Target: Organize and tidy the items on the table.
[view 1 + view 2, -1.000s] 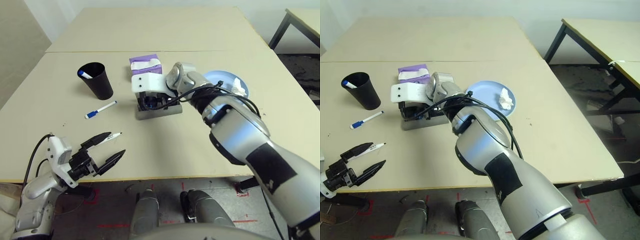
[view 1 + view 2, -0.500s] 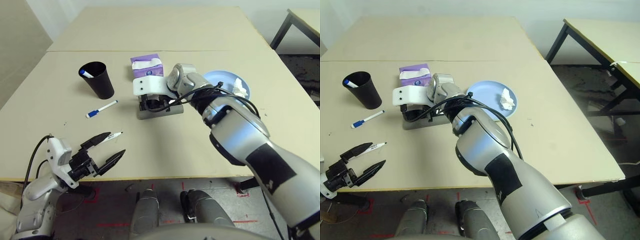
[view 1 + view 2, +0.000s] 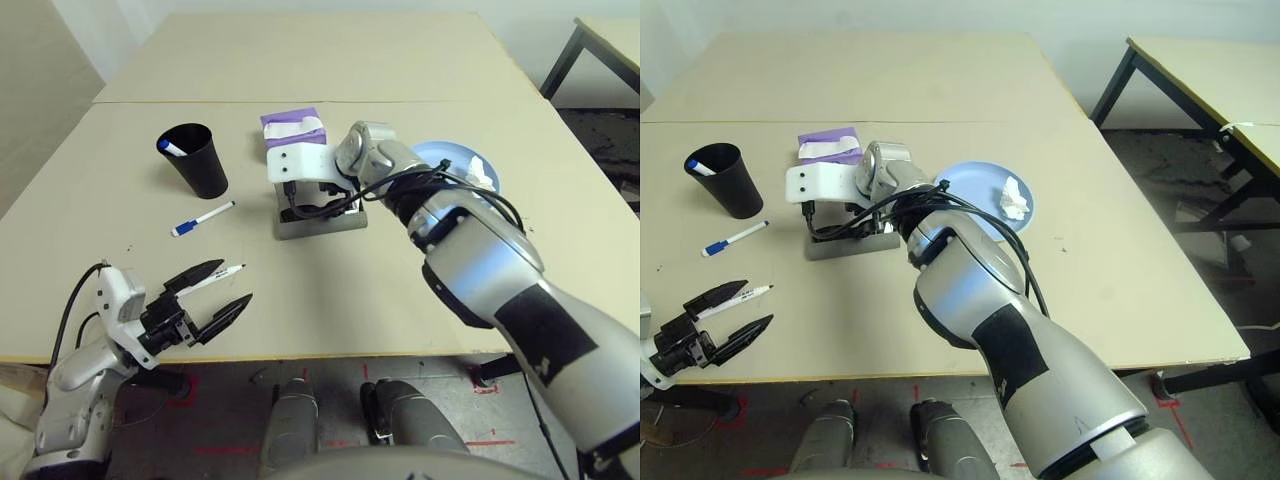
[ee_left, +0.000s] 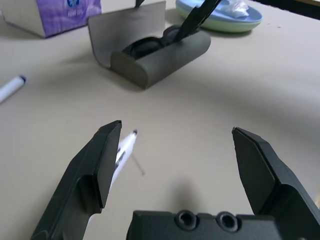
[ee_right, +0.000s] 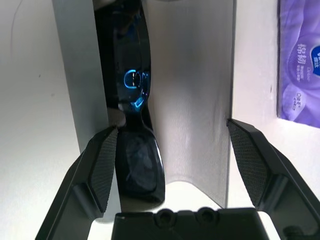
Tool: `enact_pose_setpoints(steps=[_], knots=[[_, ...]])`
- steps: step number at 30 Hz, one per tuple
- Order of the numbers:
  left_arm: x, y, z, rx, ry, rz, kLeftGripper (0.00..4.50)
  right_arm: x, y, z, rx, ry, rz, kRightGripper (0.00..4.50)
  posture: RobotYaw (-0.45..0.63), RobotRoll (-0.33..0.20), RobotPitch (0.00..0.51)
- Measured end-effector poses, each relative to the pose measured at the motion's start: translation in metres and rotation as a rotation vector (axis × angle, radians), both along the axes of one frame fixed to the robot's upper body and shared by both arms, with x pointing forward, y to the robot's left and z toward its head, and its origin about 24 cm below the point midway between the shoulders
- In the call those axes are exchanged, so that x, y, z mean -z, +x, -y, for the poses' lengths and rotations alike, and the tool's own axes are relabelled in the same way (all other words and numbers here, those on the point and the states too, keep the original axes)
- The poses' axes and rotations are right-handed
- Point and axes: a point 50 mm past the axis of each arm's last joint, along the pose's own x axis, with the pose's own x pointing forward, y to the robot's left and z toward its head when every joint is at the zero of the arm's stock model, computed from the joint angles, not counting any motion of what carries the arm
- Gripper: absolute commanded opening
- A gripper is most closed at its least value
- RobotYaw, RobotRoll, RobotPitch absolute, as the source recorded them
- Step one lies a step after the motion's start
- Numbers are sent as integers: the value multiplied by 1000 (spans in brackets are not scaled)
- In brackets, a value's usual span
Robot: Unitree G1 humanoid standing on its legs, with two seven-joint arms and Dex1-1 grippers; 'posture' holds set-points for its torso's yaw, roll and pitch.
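Case point(image 3: 322, 228) open mid-table point(image 3: 1120, 290), black sunglasses point(image 5: 142, 160) lying inside along its length, lid up on the tissue box side. Black cup point(image 3: 203, 170) upright on the left, one marker point(image 3: 172, 148) in it, blue end up. Light-blue plate point(image 3: 965, 185) sits on the pale-green plate point(image 4: 235, 26), crumpled tissue point(image 3: 1013, 200) on top. Purple tissue box point(image 3: 843, 154) just beyond the case. Right arm point(image 3: 480, 250) and its cables point(image 3: 990, 218) cross in front of part of the plates and over the case, so the head cameras get a poor look inside; sunglasses look folded, though I wouldn't swear to it. Right gripper point(image 5: 172, 125) is spread over the case, one finger by the front wall, the other by the lid edge, nothing pinched. Left gripper point(image 3: 237, 280) is spread too, empty, near the front edge. Blue-capped marker point(image 3: 203, 218) lies near the cup, cap toward the robot's left and front edge, other end away. Black-tipped marker point(image 3: 745, 297) lies partly behind a left finger, tip pointing away and right. Case long axis runs roughly side to side, right end slightly farther out.
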Motion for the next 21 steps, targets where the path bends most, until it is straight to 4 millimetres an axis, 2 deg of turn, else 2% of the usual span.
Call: enact_pose_setpoints(steps=[5,8,13,17,19,21], knots=[[11,2,0,17,-3,-10,4500,-18,3,6,7,-5,-2,4460,49,0,127],[14,4,-1,23,0,-8,4500,-38,2,5,3,36,-9,4460,40,0,126],[16,7,-4,44,6,16,4500,-90,2,14,13,178,18,4460,32,0,125],[17,9,-5,53,10,28,4500,-116,4,43,49,288,-1,4460,30,0,127],[18,9,-6,55,11,29,4500,-116,5,59,76,324,-20,4460,30,0,130],[18,10,-6,56,11,32,4500,-103,2,82,113,384,-67,4460,28,0,131]])
